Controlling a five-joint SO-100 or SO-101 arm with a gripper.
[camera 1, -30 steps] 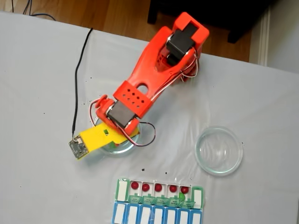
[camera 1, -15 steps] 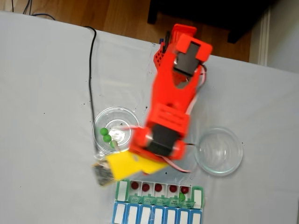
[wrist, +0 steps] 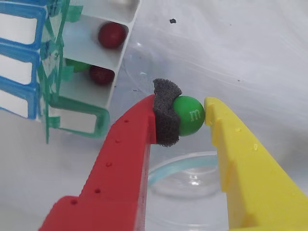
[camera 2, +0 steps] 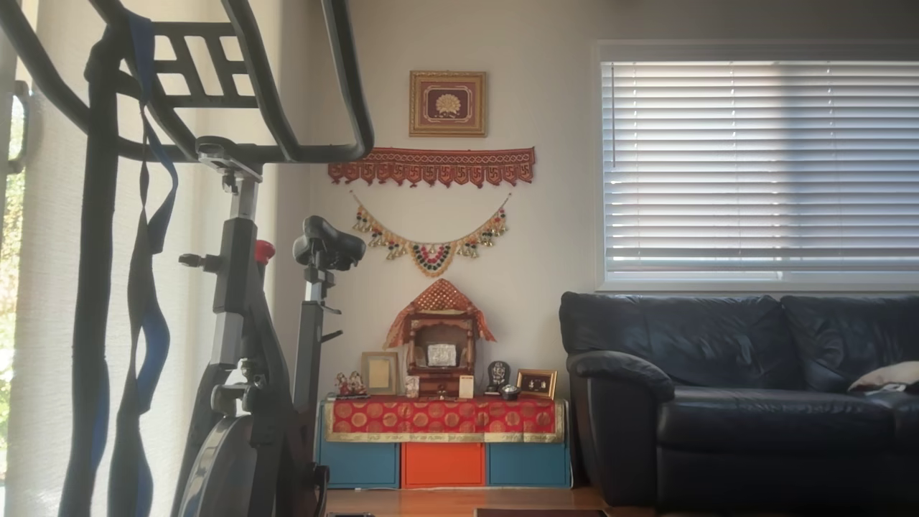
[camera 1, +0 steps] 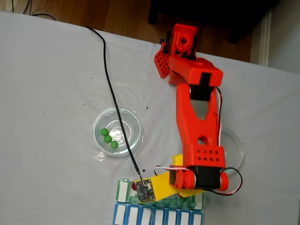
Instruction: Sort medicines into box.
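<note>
Wrist view: end effector (wrist: 193, 117) clamped on green pill (wrist: 187, 115) at frame centre, foam-padded red finger (wrist: 166, 120) on its left, yellow finger (wrist: 222, 126) on its right. Pill organizer (wrist: 86, 122) in upper left, two red pills (wrist: 111, 34) in open white compartments. Clear glass dish (wrist: 185, 178) below pinched pill. Fixed view: orange arm (camera 1: 197, 126) reaches to lower centre over organizer; three green pills (camera 1: 108, 138) sit in left glass dish (camera 1: 133, 123) at centre left of grey surface (camera 1: 47, 93).
</note>
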